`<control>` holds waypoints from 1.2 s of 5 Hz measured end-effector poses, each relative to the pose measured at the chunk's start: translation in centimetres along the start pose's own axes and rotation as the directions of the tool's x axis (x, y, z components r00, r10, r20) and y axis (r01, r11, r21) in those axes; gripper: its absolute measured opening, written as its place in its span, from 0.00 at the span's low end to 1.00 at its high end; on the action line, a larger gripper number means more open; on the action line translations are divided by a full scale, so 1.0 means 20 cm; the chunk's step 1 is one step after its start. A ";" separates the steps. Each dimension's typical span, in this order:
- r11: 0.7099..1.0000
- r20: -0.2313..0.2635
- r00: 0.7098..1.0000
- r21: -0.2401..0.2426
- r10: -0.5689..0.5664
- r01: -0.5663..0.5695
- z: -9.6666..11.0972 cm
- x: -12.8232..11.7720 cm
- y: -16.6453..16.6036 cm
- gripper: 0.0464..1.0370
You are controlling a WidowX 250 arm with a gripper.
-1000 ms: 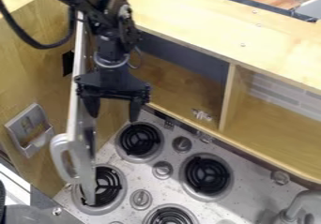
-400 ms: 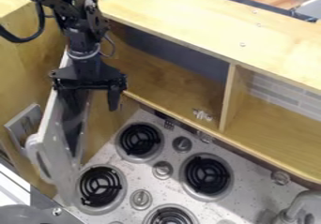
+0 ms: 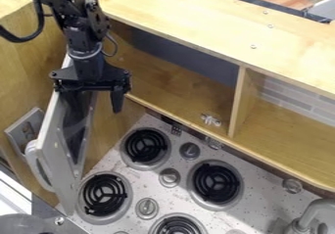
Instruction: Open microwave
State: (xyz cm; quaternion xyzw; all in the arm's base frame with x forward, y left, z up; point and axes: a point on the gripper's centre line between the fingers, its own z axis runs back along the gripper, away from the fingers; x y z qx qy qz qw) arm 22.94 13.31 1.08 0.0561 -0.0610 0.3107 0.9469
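The gripper (image 3: 95,105) hangs at the upper left, open, by the top of the microwave door. Its right finger (image 3: 117,100) points down on the cabinet side of the door; the other is hard to tell from the dark door window. The light grey microwave door (image 3: 64,176) stands swung out near the left wooden wall, its inner face with the dark window turned to the right. Its curved handle (image 3: 36,167) is on the left side, near the wall.
The stove top (image 3: 157,154) with several black coil burners and knobs lies below and right of the door. Wooden shelf compartments (image 3: 186,88) run along the back. A faucet (image 3: 314,211) stands at lower right; a grey holder (image 3: 23,130) is on the left wall.
My gripper has moved left toward the wall. The microwave door has swung left as well, turning its inner face into sight and uncovering the lower left burner.
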 end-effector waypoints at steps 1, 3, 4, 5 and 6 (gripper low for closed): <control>1.000 0.004 1.000 -0.005 -0.020 0.020 0.00 0.00 -0.03 0.96; 0.979 0.024 0.978 -0.015 -0.205 0.205 0.06 0.00 -0.28 0.96; 0.972 0.076 0.970 -0.004 -0.232 0.233 0.16 0.02 -0.34 0.96; 0.973 0.144 0.962 0.011 -0.232 0.232 0.30 0.06 -0.36 0.96; 0.975 0.208 0.952 0.023 -0.223 0.223 0.44 0.09 -0.36 0.96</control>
